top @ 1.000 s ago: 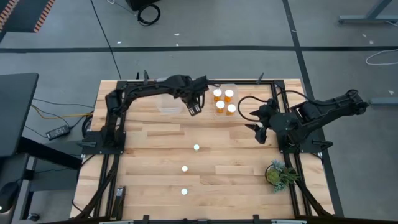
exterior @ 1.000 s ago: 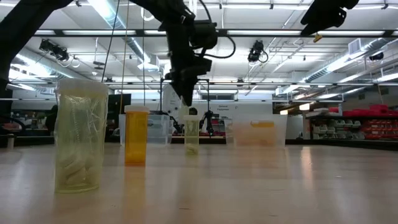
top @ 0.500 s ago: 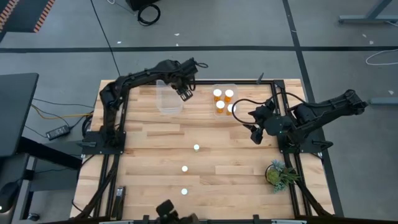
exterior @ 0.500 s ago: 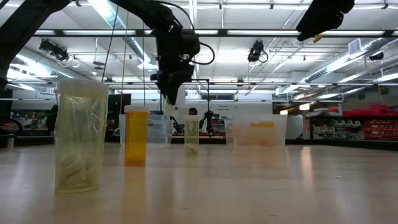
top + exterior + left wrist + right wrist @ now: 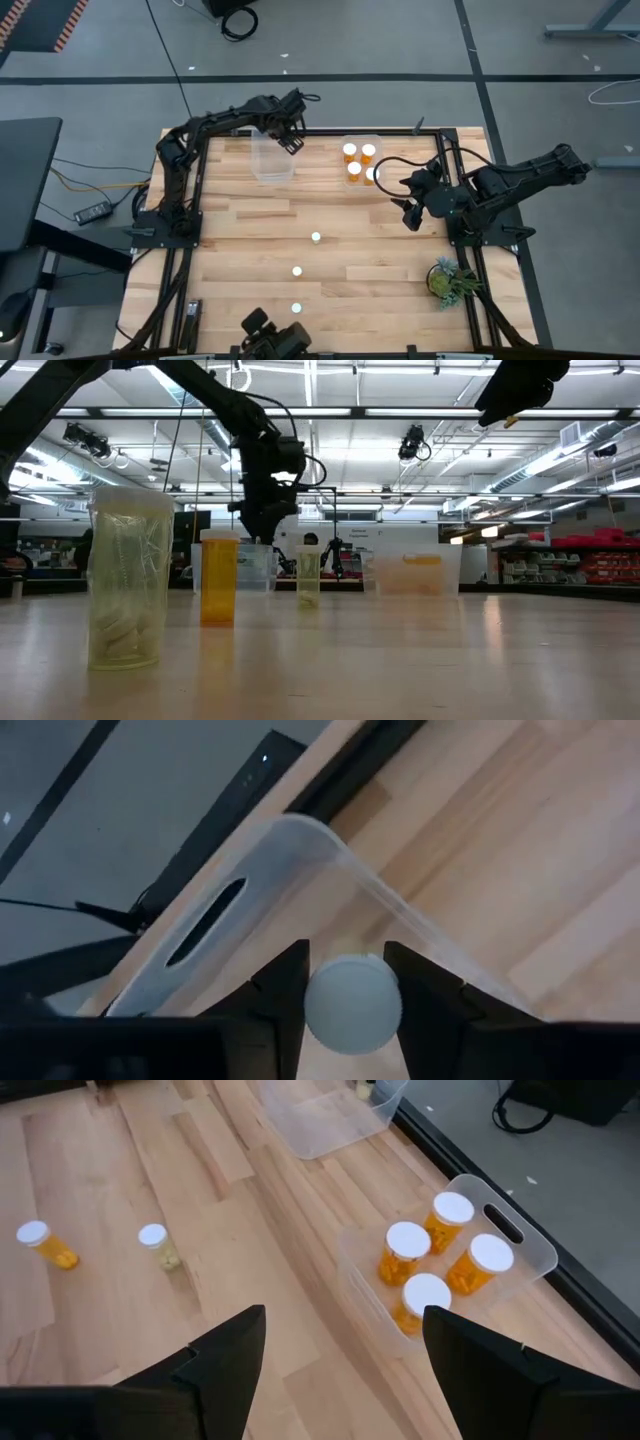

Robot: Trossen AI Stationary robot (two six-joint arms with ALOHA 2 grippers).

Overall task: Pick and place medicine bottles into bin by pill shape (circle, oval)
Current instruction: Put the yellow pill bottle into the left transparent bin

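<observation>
My left gripper (image 5: 290,136) is over the far end of an empty clear bin (image 5: 272,160) and is shut on a medicine bottle, of which only the round white cap (image 5: 352,1005) shows. A second clear bin (image 5: 374,143) holds several orange bottles (image 5: 430,1250). Three bottles stand on the table: one (image 5: 316,237), one (image 5: 297,271) and one (image 5: 296,308); they also show in the low view as a wide pale one (image 5: 128,590), an orange one (image 5: 218,575) and a narrow pale one (image 5: 308,575). My right gripper (image 5: 345,1370) is open and empty, near the filled bin. My left gripper pinches the bottle's white cap (image 5: 352,1005) between its two fingers (image 5: 285,990), one on either side of the cap's rim. The fingers come from above, pointing down. The cap hides the bottle's body. The bottle is being lowered into the empty bin.
A small green potted plant (image 5: 450,280) stands at the near right. Dark frame rails (image 5: 190,200) run along both sides of the table. A dark object (image 5: 265,335) shows at the table's near edge. Bare wood (image 5: 240,240) lies between the bins and the standing bottles.
My left gripper has gone toward the table's far edge and left, from beside the filled bin to above the empty bin's far end. My right gripper has hardly moved. A dark object has come into view at the near edge.
</observation>
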